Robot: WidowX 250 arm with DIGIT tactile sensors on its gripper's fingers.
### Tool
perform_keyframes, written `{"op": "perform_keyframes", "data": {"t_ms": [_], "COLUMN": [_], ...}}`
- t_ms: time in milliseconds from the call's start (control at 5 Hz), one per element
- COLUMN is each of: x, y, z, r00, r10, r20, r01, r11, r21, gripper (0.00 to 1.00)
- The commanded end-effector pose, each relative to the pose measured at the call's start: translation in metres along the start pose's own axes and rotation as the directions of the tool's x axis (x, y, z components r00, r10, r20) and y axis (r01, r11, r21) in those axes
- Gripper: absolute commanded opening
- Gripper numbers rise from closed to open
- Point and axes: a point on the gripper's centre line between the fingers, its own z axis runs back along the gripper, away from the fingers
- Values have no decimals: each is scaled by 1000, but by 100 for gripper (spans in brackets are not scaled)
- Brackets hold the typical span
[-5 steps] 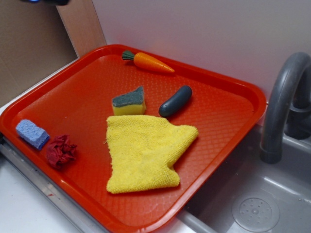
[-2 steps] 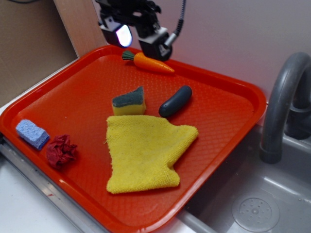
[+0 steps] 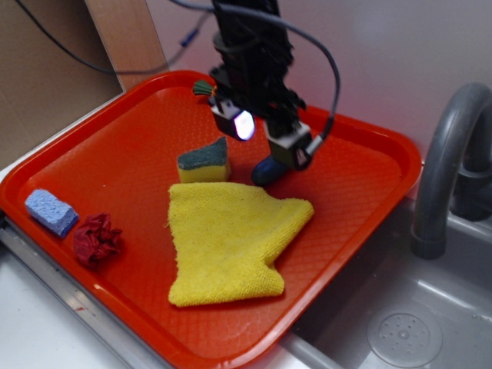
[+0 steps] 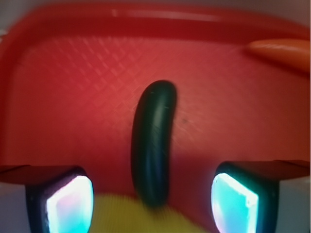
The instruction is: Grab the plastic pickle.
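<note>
Red tray [image 4: 73, 87] holds smooth, dark, sausage-shaped pickle [image 4: 153, 141].

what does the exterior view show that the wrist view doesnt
Only the exterior view shows the blue sponge, the red crumpled rag, the yellow-and-green sponge, the grey faucet and the sink.

Only the wrist view shows the plastic pickle whole, lying between the open fingers, untouched.

Both show the gripper, the red tray, the yellow cloth and part of the toy carrot.
</note>
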Motion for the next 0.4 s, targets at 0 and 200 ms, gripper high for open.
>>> {"op": "perform_keyframes", "data": {"t_ms": [0,200], "x": [12,8], "y": [-17,-20], "z": [-19,-20], "r00": [998,993], "r10": [-64,-115], "r20": [-9,-11], "r01": [64,115], "r11": [998,993], "r21": [-3,36], "gripper": [100,0]}}
